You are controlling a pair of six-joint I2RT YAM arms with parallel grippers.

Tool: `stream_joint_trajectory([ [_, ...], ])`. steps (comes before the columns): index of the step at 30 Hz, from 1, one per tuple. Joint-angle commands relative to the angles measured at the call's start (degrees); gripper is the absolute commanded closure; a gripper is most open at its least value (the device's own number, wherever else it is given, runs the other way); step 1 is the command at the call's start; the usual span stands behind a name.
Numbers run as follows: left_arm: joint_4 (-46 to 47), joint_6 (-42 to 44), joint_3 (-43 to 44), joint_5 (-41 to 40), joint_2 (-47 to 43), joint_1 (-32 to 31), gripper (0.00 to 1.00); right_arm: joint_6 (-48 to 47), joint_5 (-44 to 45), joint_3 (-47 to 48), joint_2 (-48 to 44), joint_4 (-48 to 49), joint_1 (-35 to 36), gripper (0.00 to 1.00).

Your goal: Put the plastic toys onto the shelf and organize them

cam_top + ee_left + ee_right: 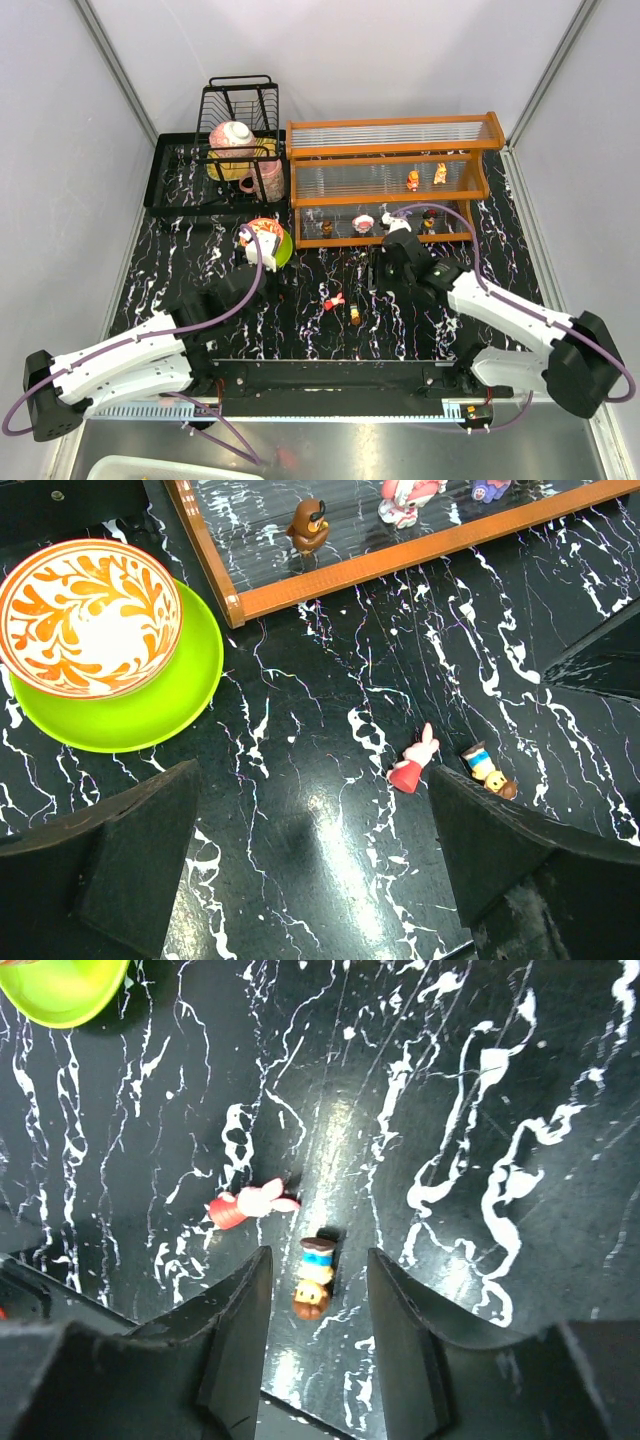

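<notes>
Brown-and-yellow figurine (pixel 314 1278) lies on the marbled table (pixel 500 1110), apart from the orange shelf (pixel 390 200). Right hand (pixel 318 1258) hangs over it, fingers spread either side; left hand (pixel 310 830) is spread, empty. Picking seems the step in hand: next, lower squarely and pinch without nudging the pink figurine (pixel 250 1203) nearby.

The shelf (pixel 390 150) stands along the far edge of the table (pixel 300 330), toward the far right corner. The wire dish rack (pixel 243 105) is just to its left, nearer the far left corner. In front of the rack, beside the shelf's left end, a bowl (pixel 90 605) sits on a plate (pixel 195 675). Two figurines (pixel 412 181) stand on the shelf's middle tier toward the right, and four other figurines (pixel 363 222) are spread along the lowest tier. Near the table's middle, in front of the shelf, the left toy (pixel 412 765) lies close beside the right toy (pixel 488 770), which is slightly nearer the near edge.
</notes>
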Motion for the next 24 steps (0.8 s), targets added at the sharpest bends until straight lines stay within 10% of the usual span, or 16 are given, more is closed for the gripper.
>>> stream_joint_trajectory([
  [1, 2.77, -0.89, -0.62, -0.38, -0.94, 0.3, 0.01, 7.75, -4.85, 4.89, 4.54, 1.7, 0.65, 0.53],
  [24, 2.15, -0.45, -1.23, -0.73, -2.35, 0.21, 0.01, 20.44, -5.75, 23.17, 31.7, -15.78, 5.22, 0.64],
])
